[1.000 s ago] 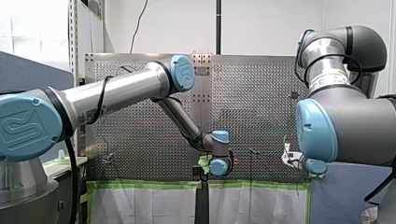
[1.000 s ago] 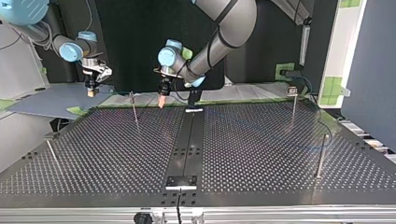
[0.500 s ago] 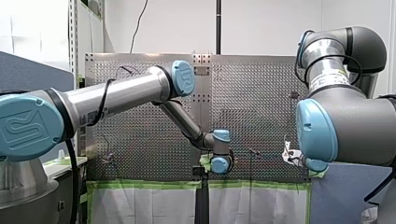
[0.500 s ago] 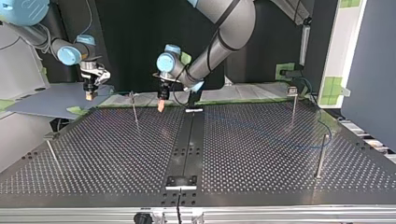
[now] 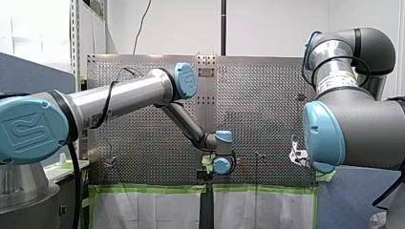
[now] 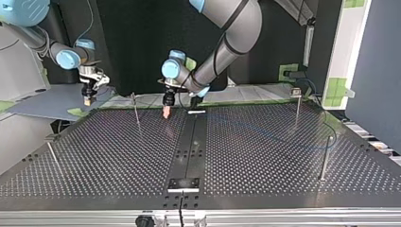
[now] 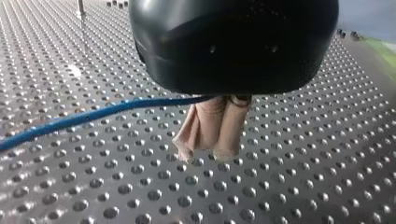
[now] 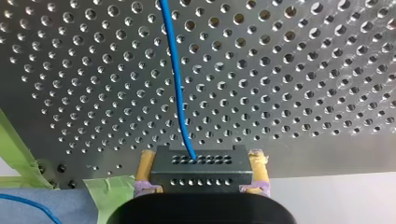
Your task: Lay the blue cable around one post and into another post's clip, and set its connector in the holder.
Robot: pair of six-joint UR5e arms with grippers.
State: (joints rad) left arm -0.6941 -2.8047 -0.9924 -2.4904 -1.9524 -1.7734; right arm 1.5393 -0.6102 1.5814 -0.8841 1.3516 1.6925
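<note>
At the top view's upper left, my right gripper (image 6: 88,98) hangs near the table's (image 6: 118,156) far edge. Its wrist view shows the yellow pads (image 8: 147,168) clamped on either side of the black connector (image 8: 201,173), with the blue cable (image 8: 175,70) leaving it straight ahead over the perforations. Just right of it stands a thin post (image 6: 136,111). Right again, at upper middle, my left gripper (image 6: 165,112) points down close over the table, its beige pads (image 7: 224,130) pressed together on the cable, which leaves sideways near their root. So the held span probably lies side to side along the far edge, with the post between the grippers, nearer my left. At far right the clip-topped post (image 6: 297,108) stands well apart.
</note>
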